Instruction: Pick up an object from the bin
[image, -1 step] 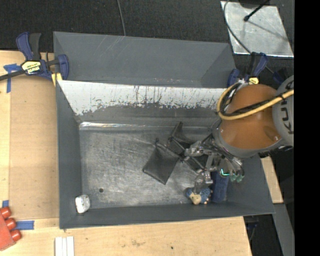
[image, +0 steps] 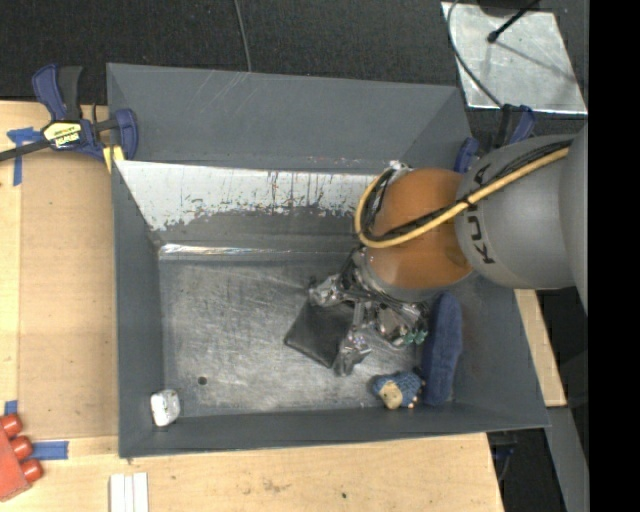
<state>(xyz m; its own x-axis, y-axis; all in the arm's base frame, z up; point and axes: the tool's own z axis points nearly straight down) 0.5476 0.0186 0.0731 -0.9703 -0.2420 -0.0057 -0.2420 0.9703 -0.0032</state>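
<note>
As the gripper (image: 355, 343), whose opening I cannot tell, hangs over the black flat pad (image: 314, 336) right of the bin's (image: 300, 120) centre, it should probably grip the pad's edge squarely.

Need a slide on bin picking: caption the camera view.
Gripper low in the grey bin, at the right edge of a flat black square, a long blue object beside it.
</note>
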